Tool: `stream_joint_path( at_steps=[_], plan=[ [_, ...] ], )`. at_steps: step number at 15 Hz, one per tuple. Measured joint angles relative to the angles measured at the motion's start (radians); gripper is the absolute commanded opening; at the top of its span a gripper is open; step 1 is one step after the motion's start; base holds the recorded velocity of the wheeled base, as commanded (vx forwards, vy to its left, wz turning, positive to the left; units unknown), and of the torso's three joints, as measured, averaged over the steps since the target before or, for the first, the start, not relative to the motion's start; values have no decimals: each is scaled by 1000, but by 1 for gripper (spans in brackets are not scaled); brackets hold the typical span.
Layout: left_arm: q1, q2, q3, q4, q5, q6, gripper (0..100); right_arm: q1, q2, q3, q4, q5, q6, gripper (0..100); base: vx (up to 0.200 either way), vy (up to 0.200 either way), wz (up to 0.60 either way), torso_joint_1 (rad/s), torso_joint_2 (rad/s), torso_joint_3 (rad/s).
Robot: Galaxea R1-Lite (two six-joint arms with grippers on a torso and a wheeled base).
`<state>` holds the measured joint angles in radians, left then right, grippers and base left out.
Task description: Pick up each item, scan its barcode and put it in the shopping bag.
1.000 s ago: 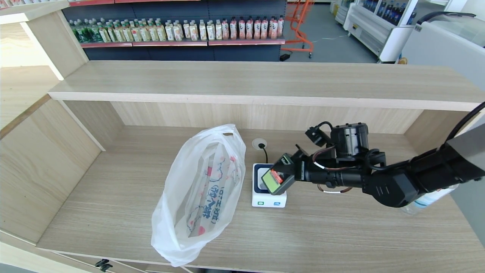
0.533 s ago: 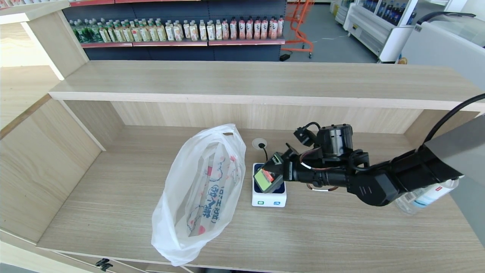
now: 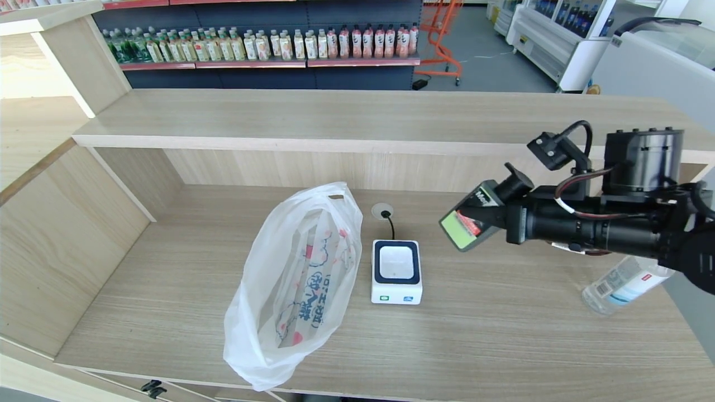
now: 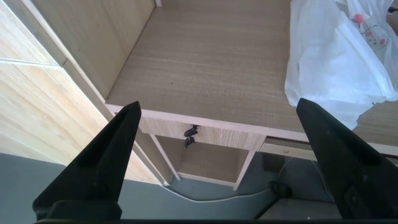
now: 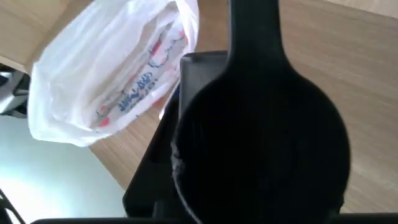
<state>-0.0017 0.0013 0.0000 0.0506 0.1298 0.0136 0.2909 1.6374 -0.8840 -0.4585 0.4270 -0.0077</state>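
Note:
My right gripper [image 3: 485, 219] is shut on a small box [image 3: 465, 230] with a green and red face, held in the air to the right of the white barcode scanner [image 3: 396, 271] and above counter level. The white shopping bag [image 3: 296, 279] lies open on the counter left of the scanner, with its own print showing through; it also appears in the right wrist view as the bag [image 5: 118, 74]. A clear water bottle [image 3: 623, 285] lies on the counter at the far right, under the right arm. My left gripper [image 4: 221, 168] is open over the counter's front left edge, near the bag's corner [image 4: 339, 59].
A raised wooden ledge [image 3: 391, 120] runs behind the counter, and a side wall [image 3: 67, 234] closes the left. A black cable runs from the scanner to a grommet [image 3: 382, 211]. Bare counter lies in front of and to the right of the scanner.
The right arm first brought the box lower and closer over the scanner, then lifted it up and away to the right. The scanner's window is now uncovered.

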Motion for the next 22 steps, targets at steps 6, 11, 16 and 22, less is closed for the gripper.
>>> stream_joint_path(
  at_steps=[6,11,16,22],
  plan=[
    [0,0,0,0,0,1,100,-155,-236,288,-30,77,-148,0,0,0,0,0,0,0],
    [0,0,0,0,0,-6,100,-97,-303,291,-30,129,129,0,0,160,0,-2,2,3],
    [0,0,0,0,0,-7,100,-10,-261,270,-26,121,144,0,0,200,0,3,2,0],
    [1,-1,0,0,0,-4,100,70,-145,243,-26,56,247,0,0,0,0,0,0,0]
  ],
)
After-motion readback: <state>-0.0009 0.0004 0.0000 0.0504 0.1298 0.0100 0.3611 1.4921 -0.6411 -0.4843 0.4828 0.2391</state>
